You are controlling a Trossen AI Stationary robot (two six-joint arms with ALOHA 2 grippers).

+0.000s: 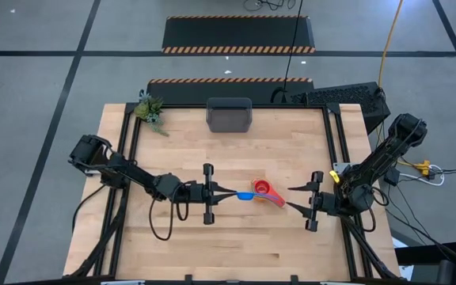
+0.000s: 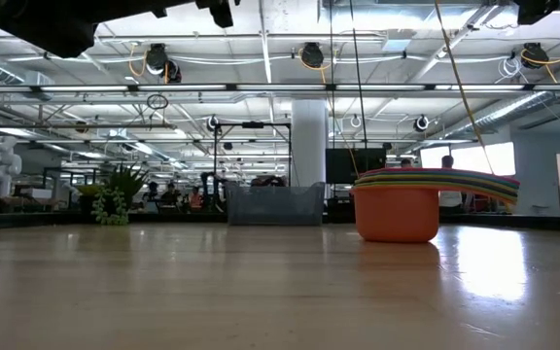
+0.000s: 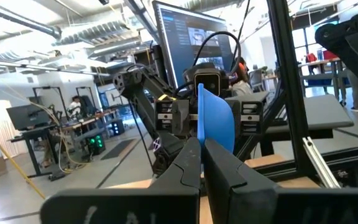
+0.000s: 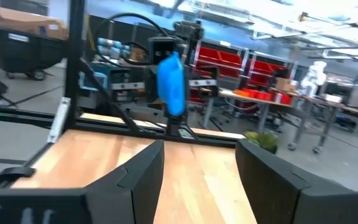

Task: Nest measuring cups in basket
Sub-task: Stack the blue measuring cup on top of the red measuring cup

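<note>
A blue measuring cup is clamped by its bowl between the tips of the left pincer, held clear above the tabletop; in the left wrist view the same cup is seen edge-on, rising upright from the closed fingers. Just beyond that cup, on the side away from the left pincer, a stack of nested measuring cups is seen on the wood — red uppermost from above, an orange bowl lowest in the low view, with coloured handles fanned toward the right pincer. The right pincer is held with its fingers apart and nothing between them, facing the stack from the opposite side; the dark grey basket stands well beyond both pincers at the far edge, a small green plant to its side.
</note>
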